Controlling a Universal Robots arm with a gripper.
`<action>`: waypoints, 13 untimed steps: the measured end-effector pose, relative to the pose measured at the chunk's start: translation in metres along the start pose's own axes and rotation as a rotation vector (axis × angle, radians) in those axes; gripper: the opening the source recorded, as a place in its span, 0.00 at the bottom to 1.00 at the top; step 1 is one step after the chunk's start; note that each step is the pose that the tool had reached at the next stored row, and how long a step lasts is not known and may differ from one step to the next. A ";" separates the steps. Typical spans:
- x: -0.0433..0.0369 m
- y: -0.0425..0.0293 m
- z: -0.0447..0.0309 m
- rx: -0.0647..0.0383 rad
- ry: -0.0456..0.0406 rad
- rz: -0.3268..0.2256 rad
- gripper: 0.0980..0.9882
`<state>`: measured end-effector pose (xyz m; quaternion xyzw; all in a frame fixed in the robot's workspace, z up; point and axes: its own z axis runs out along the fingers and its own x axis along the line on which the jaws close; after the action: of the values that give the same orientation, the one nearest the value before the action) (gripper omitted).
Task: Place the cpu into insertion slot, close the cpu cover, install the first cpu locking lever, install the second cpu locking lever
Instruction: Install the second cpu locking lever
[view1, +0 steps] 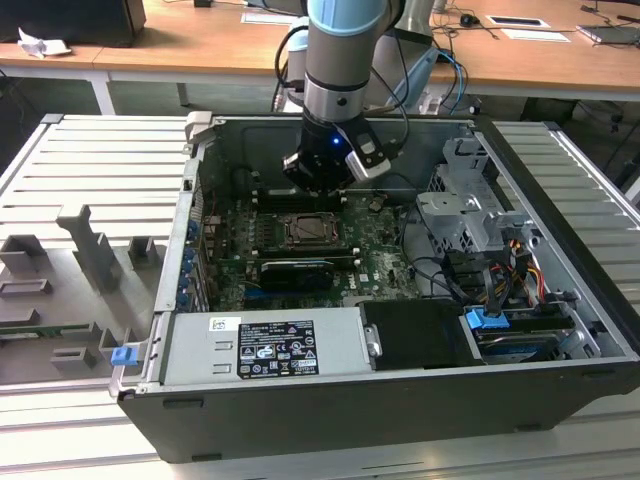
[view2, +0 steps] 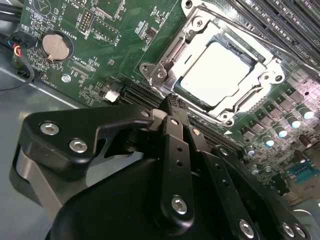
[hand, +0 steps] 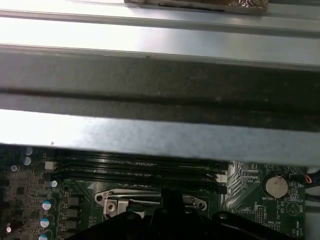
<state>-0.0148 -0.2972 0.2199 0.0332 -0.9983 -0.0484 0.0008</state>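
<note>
Just beyond our gripper, whose fingers were pressed together on nothing, the cpu lay seated in the insertion slot under the closed cpu cover.

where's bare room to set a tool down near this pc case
Free: the ribbed metal table beyond the exterior view's left wall of the case, and the strip past its right wall. Crowded: the motherboard around the gripper, and the cabled drive bay.
</note>
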 end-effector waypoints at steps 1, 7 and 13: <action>0.0000 -0.0005 -0.0001 0.000 0.0000 0.000 0.01; 0.0003 -0.0051 -0.0005 0.000 0.0000 0.000 0.01; 0.0006 -0.0086 -0.0008 0.000 -0.0001 0.000 0.01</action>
<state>-0.0149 -0.3059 0.2198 0.0332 -0.9983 -0.0484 0.0008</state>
